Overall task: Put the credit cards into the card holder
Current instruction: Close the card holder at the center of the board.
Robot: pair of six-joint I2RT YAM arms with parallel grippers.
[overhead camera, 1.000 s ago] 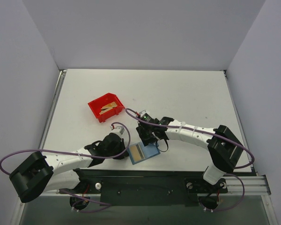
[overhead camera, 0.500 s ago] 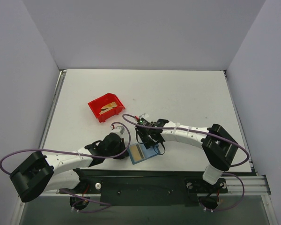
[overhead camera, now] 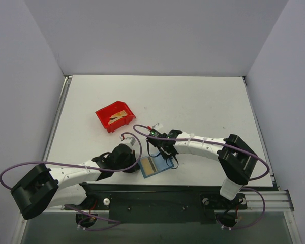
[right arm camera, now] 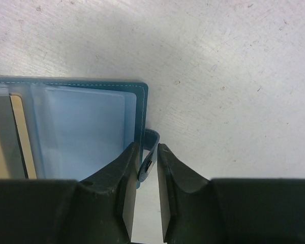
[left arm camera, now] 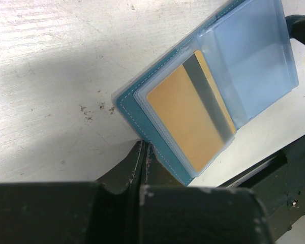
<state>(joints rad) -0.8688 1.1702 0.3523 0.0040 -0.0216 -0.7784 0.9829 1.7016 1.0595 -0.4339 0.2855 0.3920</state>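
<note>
1. Card holder [overhead camera: 163,163] lies open, below-right of the red bin [overhead camera: 105,116]: teal cover, pale-blue sleeves, one gold-tan credit card [left arm camera: 185,119] inside.
2. Right gripper [right arm camera: 148,168] is closing on its snap tab [right arm camera: 151,137].
3. Left gripper [left arm camera: 144,152], fully closed, touches its edge.

Partly seen in every view: card holder [left arm camera: 249,61]; right grip unresolved.
In the left wrist view its far pocket is cut by the frame edge and its near edge is hidden behind the left gripper [left arm camera: 145,148]. In the right wrist view it is cropped to one side of the right gripper [right arm camera: 148,152], and only a sliver of a credit card [right arm camera: 19,132] is shown. The snap tab [right arm camera: 151,138] is half hidden between the fingers, so a pinch cannot be told. From above, the cards [overhead camera: 118,118] in the red bin [overhead camera: 111,126] are too small to be counted.
</note>
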